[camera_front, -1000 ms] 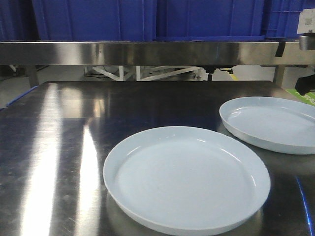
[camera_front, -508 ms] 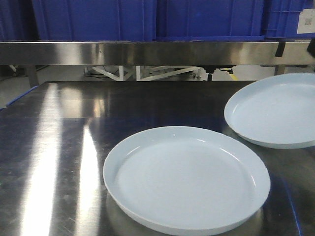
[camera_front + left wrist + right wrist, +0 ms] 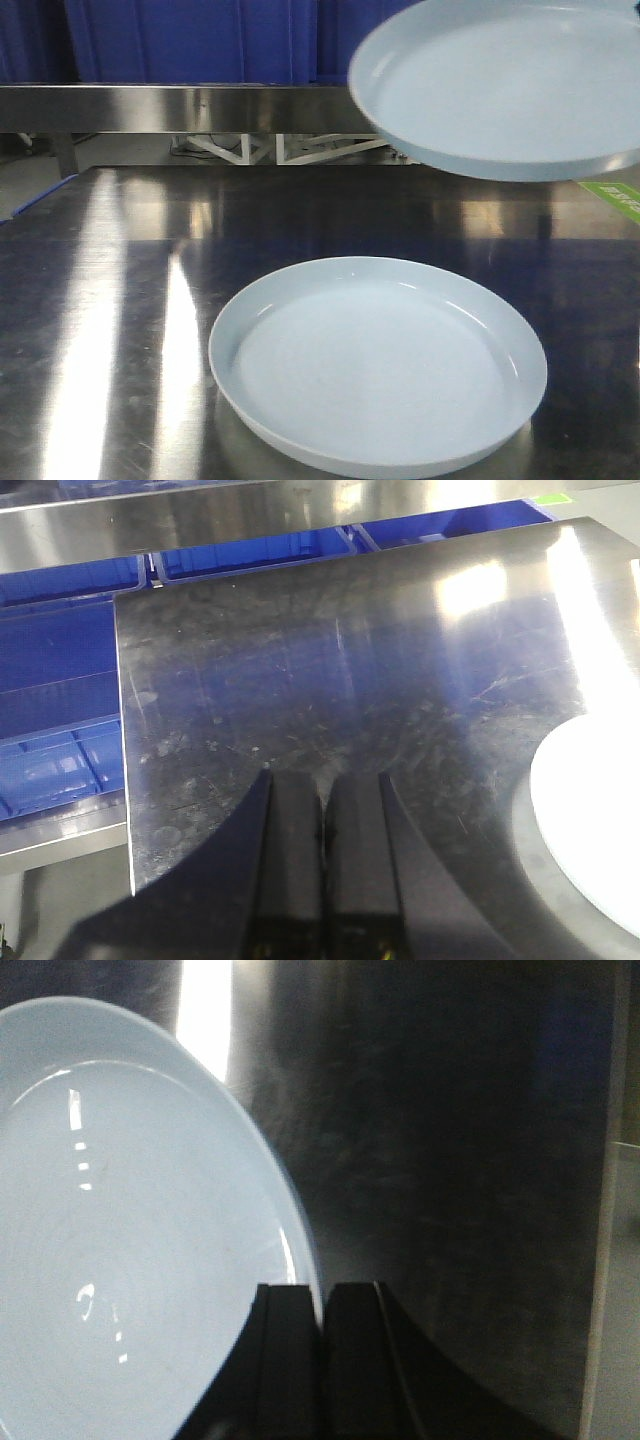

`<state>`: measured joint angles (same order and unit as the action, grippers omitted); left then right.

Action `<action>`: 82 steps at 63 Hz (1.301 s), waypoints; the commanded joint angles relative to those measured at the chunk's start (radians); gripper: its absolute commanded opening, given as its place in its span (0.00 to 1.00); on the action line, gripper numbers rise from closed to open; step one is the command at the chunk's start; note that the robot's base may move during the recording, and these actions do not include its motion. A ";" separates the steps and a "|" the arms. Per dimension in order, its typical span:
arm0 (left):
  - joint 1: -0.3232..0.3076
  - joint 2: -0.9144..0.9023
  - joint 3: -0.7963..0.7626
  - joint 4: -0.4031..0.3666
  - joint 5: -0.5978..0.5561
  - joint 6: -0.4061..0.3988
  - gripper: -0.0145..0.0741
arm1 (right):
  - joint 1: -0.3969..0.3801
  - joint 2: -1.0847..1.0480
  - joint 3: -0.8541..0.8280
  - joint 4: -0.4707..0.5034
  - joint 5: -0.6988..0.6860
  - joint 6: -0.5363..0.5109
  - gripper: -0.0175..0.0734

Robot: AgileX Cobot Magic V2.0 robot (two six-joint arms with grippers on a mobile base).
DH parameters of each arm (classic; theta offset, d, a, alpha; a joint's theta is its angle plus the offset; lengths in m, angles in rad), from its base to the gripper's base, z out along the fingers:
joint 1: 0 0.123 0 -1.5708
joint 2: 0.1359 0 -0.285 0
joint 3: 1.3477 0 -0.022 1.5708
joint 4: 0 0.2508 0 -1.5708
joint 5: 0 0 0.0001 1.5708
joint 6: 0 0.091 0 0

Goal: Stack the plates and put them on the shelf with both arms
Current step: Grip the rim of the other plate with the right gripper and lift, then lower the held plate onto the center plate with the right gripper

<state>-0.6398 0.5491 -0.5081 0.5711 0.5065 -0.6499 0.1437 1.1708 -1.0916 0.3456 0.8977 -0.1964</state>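
While the lower plate [image 3: 378,365] lies flat on the steel surface [image 3: 100,300], the upper plate [image 3: 500,85] hangs in the air above it and to its right. It is clear of the surface and tipped so that its hollow faces the front camera. Its right edge runs out of that view.

In the right wrist view, the right gripper [image 3: 320,1295] has its dark jaws pressed onto the rim of the upper plate [image 3: 130,1240]. The rim's edge runs into the thin seam between them, and the rest of the plate spreads away to the left of the jaws, glossy with small highlights.

In its own wrist view, the left gripper [image 3: 322,790] is to the left of the lower plate [image 3: 595,830] and apart from it. Its jaws are pressed together with nothing between them, over bare scratched steel. Only a pale arc of that plate shows, at the right edge of this view.

Beyond the lower plate, the shelf [image 3: 180,108] shows as a long brushed-steel rail running level across the front view. The upper plate covers the rail's right stretch. Blue bins [image 3: 190,40] stand behind and above the rail. A green label [image 3: 615,195] peeks out beyond the lower plate and to its right, just under the upper plate's rim.
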 commanded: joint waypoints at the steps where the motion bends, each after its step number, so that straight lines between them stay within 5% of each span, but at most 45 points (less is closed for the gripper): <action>1: -0.005 -0.002 -0.029 0.023 -0.068 -0.008 0.26 | 0.058 0.005 -0.025 0.099 -0.023 -0.055 0.25; 16: -0.005 -0.002 -0.029 0.023 -0.072 -0.008 0.26 | 0.145 0.136 -0.001 0.104 -0.029 -0.060 0.25; 59: -0.005 -0.002 -0.029 0.023 -0.072 -0.008 0.26 | 0.166 0.358 0.054 0.109 -0.113 -0.065 0.27; 82: -0.005 -0.002 -0.029 0.023 -0.072 -0.008 0.26 | 0.165 0.343 0.053 0.109 -0.093 -0.065 0.74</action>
<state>-0.6398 0.5491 -0.5081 0.5711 0.5002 -0.6505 0.3058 1.5628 -1.0132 0.4249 0.8072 -0.2501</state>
